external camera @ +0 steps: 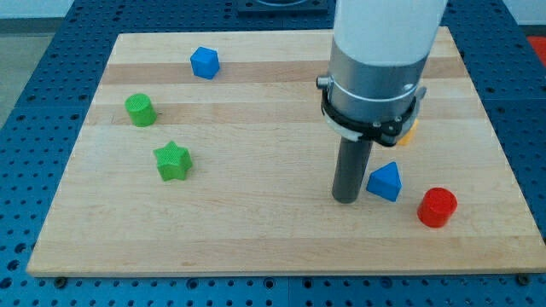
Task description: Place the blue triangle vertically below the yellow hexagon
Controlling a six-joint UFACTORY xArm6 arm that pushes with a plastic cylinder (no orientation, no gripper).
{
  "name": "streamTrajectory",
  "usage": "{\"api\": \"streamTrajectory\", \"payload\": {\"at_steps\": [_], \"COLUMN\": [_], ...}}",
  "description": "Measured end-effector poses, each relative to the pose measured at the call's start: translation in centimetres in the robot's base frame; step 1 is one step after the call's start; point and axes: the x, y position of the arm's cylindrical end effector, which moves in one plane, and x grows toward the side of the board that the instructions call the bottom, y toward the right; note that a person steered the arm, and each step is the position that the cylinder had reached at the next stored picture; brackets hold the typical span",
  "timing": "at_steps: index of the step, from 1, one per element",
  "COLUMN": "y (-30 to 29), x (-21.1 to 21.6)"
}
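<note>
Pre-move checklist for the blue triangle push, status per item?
1. My tip beside the blue triangle, on its view-left: ok.
2. Tip touching triangle: cannot tell, at most a tiny gap.
3. Yellow hexagon visible: not ok, mostly hidden behind the arm.
4. Triangle below hexagon: roughly ok, slightly to the view's left.
5. Red cylinder close on triangle's view-right: not ok, collision risk.
6. Triangle on board: ok.

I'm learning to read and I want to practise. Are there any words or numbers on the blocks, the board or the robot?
None: no words, numbers, labels or signs can be read anywhere in this view.
The blue triangle, red cylinder, green star, green cylinder, blue block and the mostly hidden yellow block are plain.
The wooden board and my tip, just left of the blue triangle, are unmarked.
</note>
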Motion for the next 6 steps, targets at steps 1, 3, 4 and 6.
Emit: {"api": "streamTrajectory", "payload": {"at_steps": [1, 3, 4, 6], "y": [0.5, 4.8, 5.7, -0.3], "x": [-0.9, -0.9, -1.0, -0.7]}}
